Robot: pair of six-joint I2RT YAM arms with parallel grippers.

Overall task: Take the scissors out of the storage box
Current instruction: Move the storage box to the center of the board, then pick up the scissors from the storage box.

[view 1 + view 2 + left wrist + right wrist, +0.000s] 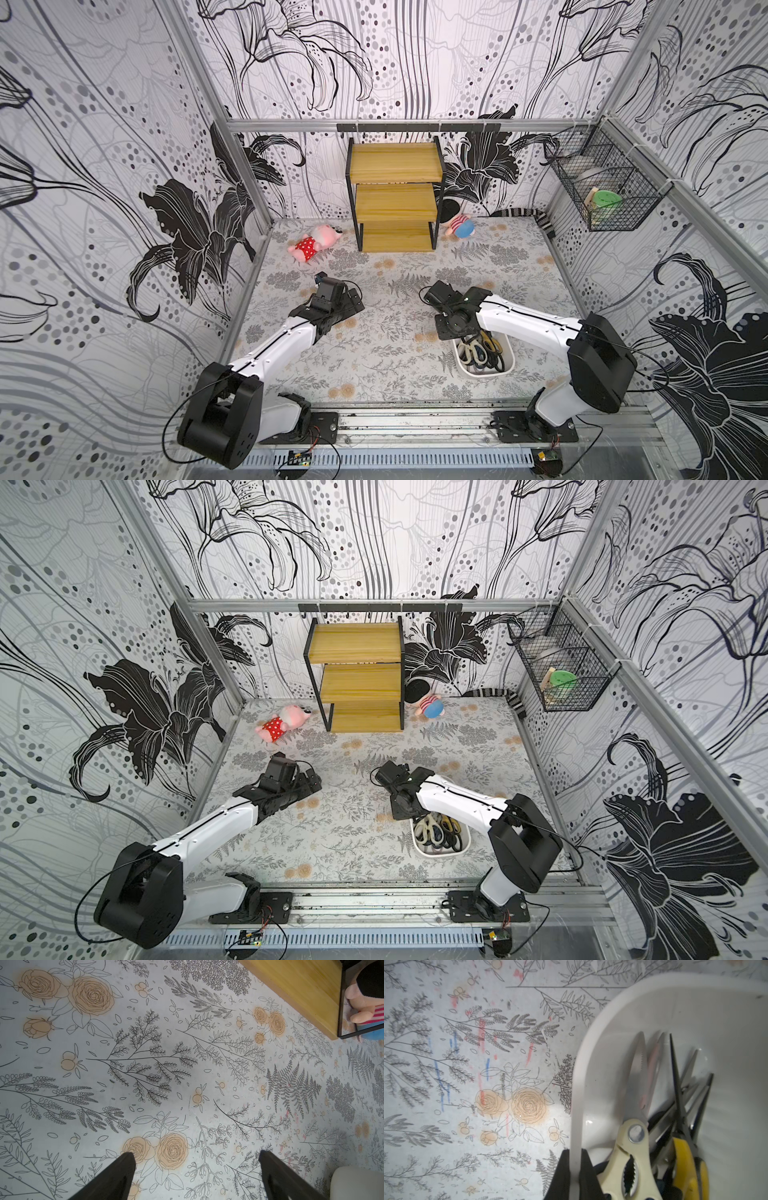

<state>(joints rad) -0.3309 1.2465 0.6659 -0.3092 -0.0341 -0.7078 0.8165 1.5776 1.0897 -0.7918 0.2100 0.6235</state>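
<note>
The white storage box sits on the floral table at the near right, and several scissors lie in it. The right wrist view looks into it: a cream-handled pair lies nearest the rim, a yellow-handled pair beside it, and darker pairs behind. My right gripper is shut on the box's wall, one finger inside and one outside. My left gripper hangs open over bare table left of centre, with nothing between its fingers.
A wooden three-step shelf stands at the back centre. A pink plush lies to its left and another plush to its right. A black wire basket hangs on the right wall. One corner of the box shows in the left wrist view.
</note>
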